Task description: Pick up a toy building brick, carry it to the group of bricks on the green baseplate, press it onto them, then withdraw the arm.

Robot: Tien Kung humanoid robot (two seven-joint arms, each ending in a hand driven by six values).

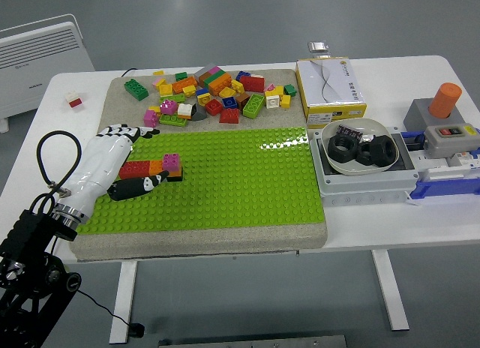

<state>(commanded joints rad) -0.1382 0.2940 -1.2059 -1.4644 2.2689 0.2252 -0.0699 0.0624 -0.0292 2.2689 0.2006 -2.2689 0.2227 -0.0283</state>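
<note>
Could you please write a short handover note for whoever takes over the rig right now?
Left hand: fingers open, holding nothing, over the left edge of the green baseplate, thumb beside the brick group.
Right hand: out of view.
Brick group: red, orange and pink bricks sitting on the baseplate, free of the hand.
Loose brick pile: on the mat behind the baseplate.
Done: brick appears placed and released.
Left: withdraw the left arm fully.

Baseplate (225, 183) laid on mat (210, 241); joined bricks (154, 167) seated at its left; loose bricks (210, 93) heaped behind; box (330, 82), bowl (360, 144) placed right.
</note>
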